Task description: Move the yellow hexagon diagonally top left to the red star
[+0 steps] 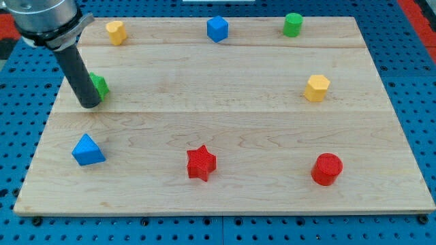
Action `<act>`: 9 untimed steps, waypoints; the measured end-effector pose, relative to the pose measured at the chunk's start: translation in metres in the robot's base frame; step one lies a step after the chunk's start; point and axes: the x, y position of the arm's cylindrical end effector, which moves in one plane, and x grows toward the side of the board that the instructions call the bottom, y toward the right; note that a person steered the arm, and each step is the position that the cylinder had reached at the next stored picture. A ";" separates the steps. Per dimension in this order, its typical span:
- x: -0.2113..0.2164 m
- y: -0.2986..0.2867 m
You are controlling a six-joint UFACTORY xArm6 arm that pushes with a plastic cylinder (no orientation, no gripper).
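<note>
Far right of my tip [89, 103] sits the yellow hexagon [317, 88].

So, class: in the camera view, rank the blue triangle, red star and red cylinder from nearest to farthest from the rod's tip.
My tip is at the view's left, against a green block.
1. Blue triangle, just below it, bottom left.
2. Red star, bottom middle.
3. Red cylinder, bottom right.

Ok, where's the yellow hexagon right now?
The yellow hexagon sits at the view's right, mid-board, below the green cylinder and above the red cylinder.
</note>
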 end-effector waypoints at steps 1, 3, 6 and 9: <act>-0.005 0.026; -0.043 0.092; -0.051 0.121; -0.051 0.175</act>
